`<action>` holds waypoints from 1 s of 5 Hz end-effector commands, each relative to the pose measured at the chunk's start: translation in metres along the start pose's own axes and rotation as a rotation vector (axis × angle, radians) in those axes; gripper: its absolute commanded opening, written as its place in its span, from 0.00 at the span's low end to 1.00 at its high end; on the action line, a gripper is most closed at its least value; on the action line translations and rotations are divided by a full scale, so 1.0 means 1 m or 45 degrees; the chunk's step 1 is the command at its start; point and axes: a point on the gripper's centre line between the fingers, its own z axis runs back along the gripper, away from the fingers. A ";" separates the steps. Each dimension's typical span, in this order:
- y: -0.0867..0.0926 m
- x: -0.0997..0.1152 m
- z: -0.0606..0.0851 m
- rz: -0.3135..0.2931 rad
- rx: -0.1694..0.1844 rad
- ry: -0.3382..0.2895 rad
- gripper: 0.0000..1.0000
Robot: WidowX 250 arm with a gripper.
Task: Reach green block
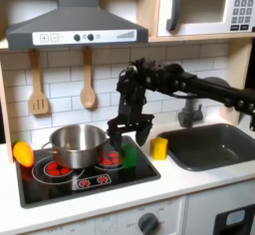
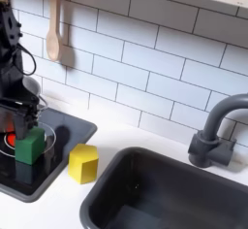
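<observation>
Gripper (image 1: 129,132) hangs just above the green block (image 2: 31,146), jaws spread open on either side of it. Block sits on the stove (image 2: 58,126), at its sink-side edge, with the yellow block (image 2: 83,163) just beside it on the counter.

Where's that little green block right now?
The green block sits on the stove top at the second exterior view's left, directly beneath the gripper. The yellow block stands just off the stove on the counter, to its right.
</observation>
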 end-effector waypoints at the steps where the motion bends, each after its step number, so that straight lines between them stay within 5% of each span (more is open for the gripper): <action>1: -0.004 0.005 -0.007 -0.021 -0.006 0.007 1.00; 3: -0.009 0.006 -0.025 -0.012 -0.013 0.043 1.00; 5: -0.012 0.014 -0.026 -0.013 -0.010 0.016 1.00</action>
